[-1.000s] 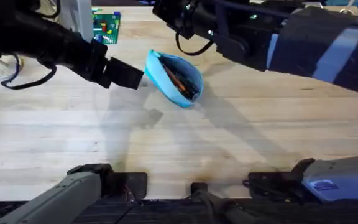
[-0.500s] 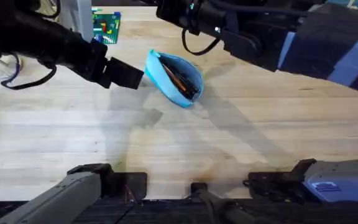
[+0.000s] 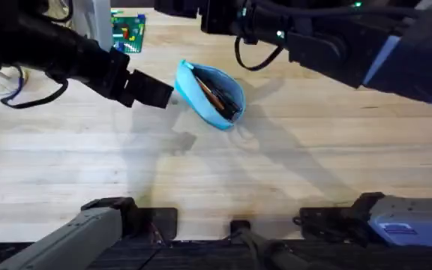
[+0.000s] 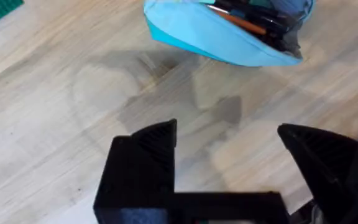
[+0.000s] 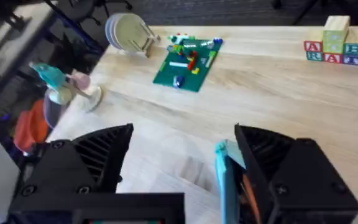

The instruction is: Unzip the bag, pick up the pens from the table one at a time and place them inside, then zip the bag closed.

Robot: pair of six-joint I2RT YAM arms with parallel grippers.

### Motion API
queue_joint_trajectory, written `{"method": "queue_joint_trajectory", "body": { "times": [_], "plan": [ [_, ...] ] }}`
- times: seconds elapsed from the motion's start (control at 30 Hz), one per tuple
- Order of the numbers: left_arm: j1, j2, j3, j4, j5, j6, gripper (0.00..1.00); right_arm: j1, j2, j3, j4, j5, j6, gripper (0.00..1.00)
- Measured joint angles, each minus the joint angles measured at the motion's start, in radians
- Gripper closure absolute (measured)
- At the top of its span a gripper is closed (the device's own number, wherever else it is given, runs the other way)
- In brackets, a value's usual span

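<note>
The bag (image 3: 210, 94) sits upper centre, unzipped, pens (image 4: 253, 18) inside. Both my grippers, left (image 4: 229, 146) and right (image 5: 182, 155), are spread apart, empty. I should pinch the zipper pull squarely while bracing the fabric.

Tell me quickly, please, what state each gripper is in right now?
Left gripper: open, holding nothing, short of the pencil pouch.
Right gripper: open, holding nothing, above the pouch's end.

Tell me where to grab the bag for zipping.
Grip the bag at its far tip nearest the left end effector, coming from the left. The mouth gapes upward with pens inside, so pinching that narrow end steadies it.
</note>
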Motion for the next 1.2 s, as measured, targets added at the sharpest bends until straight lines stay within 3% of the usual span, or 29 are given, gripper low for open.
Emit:
{"method": "queue_joint_trajectory", "body": {
  "times": [0.33, 0.5, 0.8, 1.0, 1.03, 1.2],
  "plan": [
    [0.000, 0.000, 0.000, 0.000, 0.000, 0.004, 0.005, 0.000, -0.001, 0.000, -0.119, 0.000, -0.154, 0.004],
    [0.000, 0.000, 0.000, -0.001, 0.000, 0.060, 0.004, 0.000, -0.001, 0.000, -0.155, 0.001, -0.215, 0.004],
    [0.015, 0.000, 0.000, -0.014, 0.060, 0.277, 0.007, 0.000, -0.001, 0.000, -0.164, 0.006, -0.343, 0.003],
    [0.097, 0.000, 0.000, -0.052, 0.152, 0.451, 0.007, 0.000, -0.001, 0.000, -0.165, 0.008, -0.455, 0.004],
    [0.138, 0.000, 0.000, -0.080, 0.197, 0.542, 0.007, 0.000, -0.001, 0.000, -0.165, 0.008, -0.504, 0.004],
    [0.184, 0.000, 0.000, -0.118, 0.254, 0.679, 0.007, 0.000, -0.001, 0.000, -0.167, 0.008, -0.549, 0.004]
  ]
}}
